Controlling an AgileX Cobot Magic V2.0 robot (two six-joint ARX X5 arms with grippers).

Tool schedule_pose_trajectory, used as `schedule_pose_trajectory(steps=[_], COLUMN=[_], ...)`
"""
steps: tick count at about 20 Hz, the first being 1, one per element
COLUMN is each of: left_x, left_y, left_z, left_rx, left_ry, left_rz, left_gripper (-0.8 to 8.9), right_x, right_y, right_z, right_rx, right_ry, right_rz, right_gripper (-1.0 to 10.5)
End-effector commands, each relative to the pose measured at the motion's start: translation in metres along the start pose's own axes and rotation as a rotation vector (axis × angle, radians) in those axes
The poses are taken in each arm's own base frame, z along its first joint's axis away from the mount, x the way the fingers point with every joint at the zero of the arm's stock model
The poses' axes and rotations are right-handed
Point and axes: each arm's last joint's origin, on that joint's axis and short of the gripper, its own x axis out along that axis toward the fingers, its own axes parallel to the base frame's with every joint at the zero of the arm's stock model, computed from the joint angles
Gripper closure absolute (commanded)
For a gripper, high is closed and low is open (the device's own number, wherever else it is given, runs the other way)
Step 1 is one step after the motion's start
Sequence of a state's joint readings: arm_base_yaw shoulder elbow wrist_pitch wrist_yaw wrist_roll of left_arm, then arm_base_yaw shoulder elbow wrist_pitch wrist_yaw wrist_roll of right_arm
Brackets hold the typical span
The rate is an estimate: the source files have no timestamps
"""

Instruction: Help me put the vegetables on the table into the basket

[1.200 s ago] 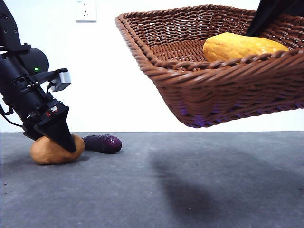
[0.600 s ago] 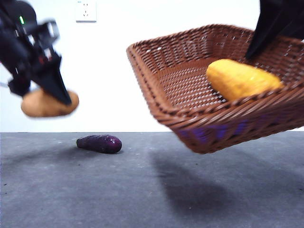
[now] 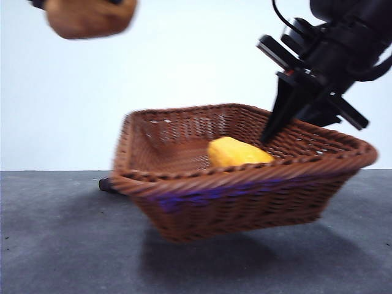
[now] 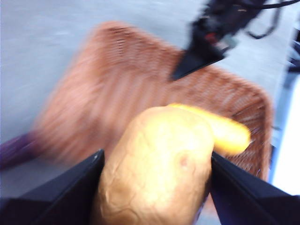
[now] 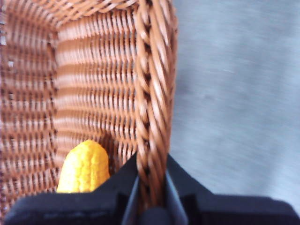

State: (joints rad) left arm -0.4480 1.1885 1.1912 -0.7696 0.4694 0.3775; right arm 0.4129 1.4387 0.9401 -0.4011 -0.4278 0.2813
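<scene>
My left gripper (image 4: 157, 159) is shut on the brown potato (image 4: 157, 164) and holds it high above the table, at the top left of the front view (image 3: 89, 15). My right gripper (image 5: 151, 164) is shut on the braided rim of the wicker basket (image 5: 154, 93) and holds it low over the table, slightly tilted (image 3: 245, 184). The yellow corn cob (image 3: 236, 153) lies inside the basket. The purple eggplant (image 4: 14, 150) lies on the table beside the basket. In the front view only its dark tip (image 3: 105, 184) shows behind the basket.
The dark grey table (image 3: 61, 245) stretches in front of and beside the basket. A white wall stands behind it. The right arm (image 3: 331, 55) comes down dark from the top right.
My left gripper has lifted the potato off the table, high up and rightward. My right gripper has brought the basket down and left, so it now covers most of the eggplant.
</scene>
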Motion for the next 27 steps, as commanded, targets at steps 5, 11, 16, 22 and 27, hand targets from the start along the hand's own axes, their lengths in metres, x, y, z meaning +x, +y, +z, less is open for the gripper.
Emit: schedule_pose_trajectory(steps=[5,11,16,22,27], left_x=[0.095,0.134,0.133,0.129,0.102], left_y=[0.000,0.008,0.005,0.000,0.002], left_z=[-0.001,-0.014,-0.017,-0.022,-0.003], left_rx=[0.029,-0.065,-0.188,-0.235,-0.236], left_ry=[0.154,0.268,0.291,0.338,0.237], left_rz=[-0.097,-0.041,-0.089,-0.154,-0.098], left_gripper=[8.20,8.17,5.06,3.37,3.38], right_x=[0.006,0.008,0.008,0.008,0.005], right_y=[0.015,0.019,0.019,0.019,0.014], right_z=[-0.001,-0.004,-0.004,-0.002,0.000], right_rx=[0.007,-0.007,-0.009,-0.014,0.002], right_ry=[-0.013,0.003,0.000,-0.013,-0.029], right_rz=[0.067,0.046,0.047,0.051,0.028], right_gripper=[9.6,9.6,9.6,9.6,9.6])
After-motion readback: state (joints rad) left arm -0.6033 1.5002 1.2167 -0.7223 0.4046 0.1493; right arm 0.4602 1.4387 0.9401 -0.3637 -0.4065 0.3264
